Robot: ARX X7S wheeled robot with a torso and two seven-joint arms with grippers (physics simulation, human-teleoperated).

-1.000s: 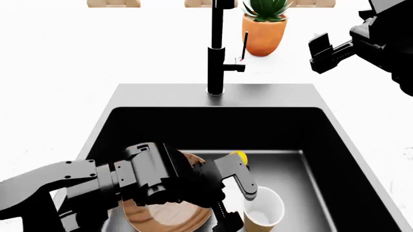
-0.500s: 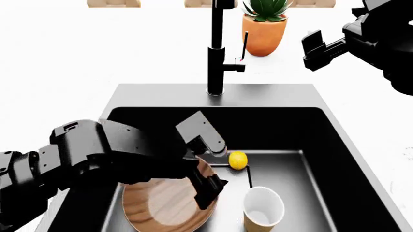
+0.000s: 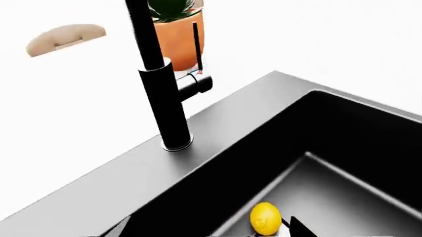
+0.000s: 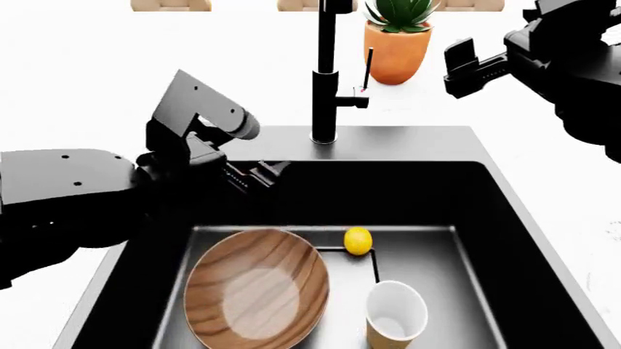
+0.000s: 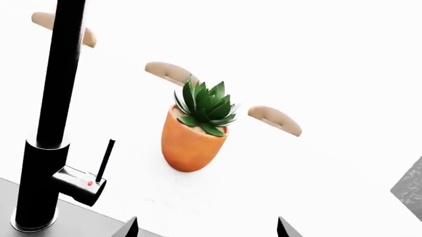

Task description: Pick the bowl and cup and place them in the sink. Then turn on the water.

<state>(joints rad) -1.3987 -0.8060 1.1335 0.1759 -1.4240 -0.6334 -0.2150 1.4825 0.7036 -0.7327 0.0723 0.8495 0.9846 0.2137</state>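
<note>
The wooden bowl (image 4: pixel 256 294) lies on the floor of the black sink (image 4: pixel 408 142), at its left. The tan cup (image 4: pixel 395 313) stands beside it on the right, also in the sink. My left gripper (image 4: pixel 260 173) is open and empty, above the sink's back left corner and clear of the bowl. In the left wrist view it (image 3: pixel 204 234) faces the faucet (image 3: pixel 161 94). My right gripper (image 4: pixel 466 69) is open and empty, in the air right of the faucet (image 4: pixel 325 73) and its side lever (image 4: pixel 368 69). Its wrist view shows the fingertips (image 5: pixel 128 228) wide apart. No water runs.
A small yellow lemon (image 4: pixel 358 241) lies on the sink floor behind the cup, also in the left wrist view (image 3: pixel 265 218). An orange plant pot (image 4: pixel 399 43) stands on the white counter just right of the faucet, between it and my right gripper.
My left arm has risen out of the sink, up and left off the bowl, which now lies uncovered. My right gripper has drifted slightly left toward the faucet.
</note>
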